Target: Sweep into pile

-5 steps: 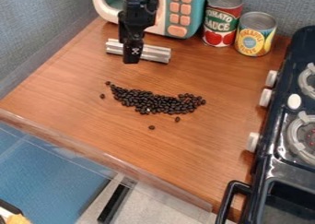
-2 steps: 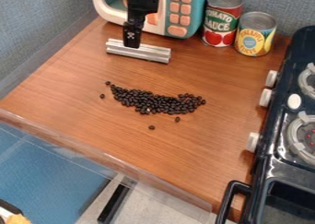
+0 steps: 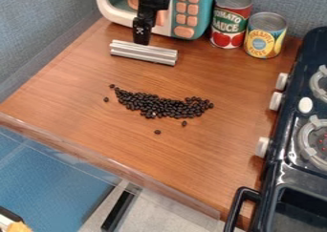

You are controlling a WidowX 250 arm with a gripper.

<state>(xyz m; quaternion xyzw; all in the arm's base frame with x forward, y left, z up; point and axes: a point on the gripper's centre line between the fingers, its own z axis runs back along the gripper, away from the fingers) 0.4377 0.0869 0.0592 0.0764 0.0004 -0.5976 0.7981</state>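
- You have the gripper (image 3: 141, 41) near the top of the camera view, hanging down at the far edge of the silver bar; you can't tell whether it touches the bar.
- You can't tell whether the gripper is open or closed.
- You see the silver bar (image 3: 143, 52) lying slantwise on the wooden counter (image 3: 96, 135), in front of the toy microwave (image 3: 211, 4).
- Your dark beans (image 3: 159, 107) lie mid-counter, nearer the camera than the bar and apart from it, in a curved band that thins toward the view's left. A few strays sit off its left tip and near side.
- To the right of the microwave you have a red can (image 3: 230, 18) and a yellow can (image 3: 265, 35), upright side by side.
- Along the view's right edge you see the dark stove (image 3: 290, 152).
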